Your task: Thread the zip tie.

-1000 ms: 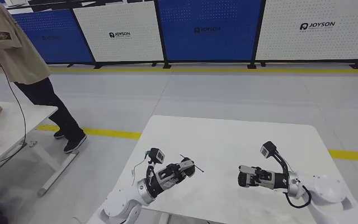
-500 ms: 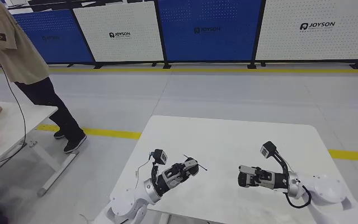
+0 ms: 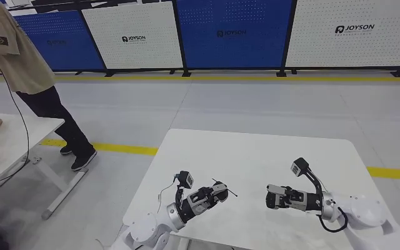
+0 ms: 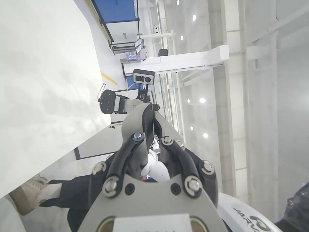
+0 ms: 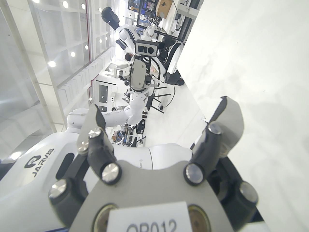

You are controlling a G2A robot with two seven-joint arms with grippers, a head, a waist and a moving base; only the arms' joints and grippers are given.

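Low in the frame, the left gripper point(image 3: 220, 190) pinches the unthreaded zip tie point(image 3: 232, 193). The right gripper point(image 3: 269, 199), spread wide, should probably catch its tail next.

- Bright, even lighting is noted in the top view. The counter point(image 3: 262, 150) is rendered near white, with faint grey mottling across its surface.
- Light is supplied from overhead: round ceiling lamps point(image 4: 202, 100) are recorded in the left wrist view as blown-out spots, with pale haze spread around them.
- In the right wrist view, further lamps are seen along the ceiling, each ringed by glare.
- There the counter is washed out almost to plain white.
- A soft sheen is carried by the metal fingers point(image 5: 230, 114) of the right end effector point(image 5: 159, 104).
- Straight lines are bent strongly toward the edges of both wrist views, and far less in the top view.
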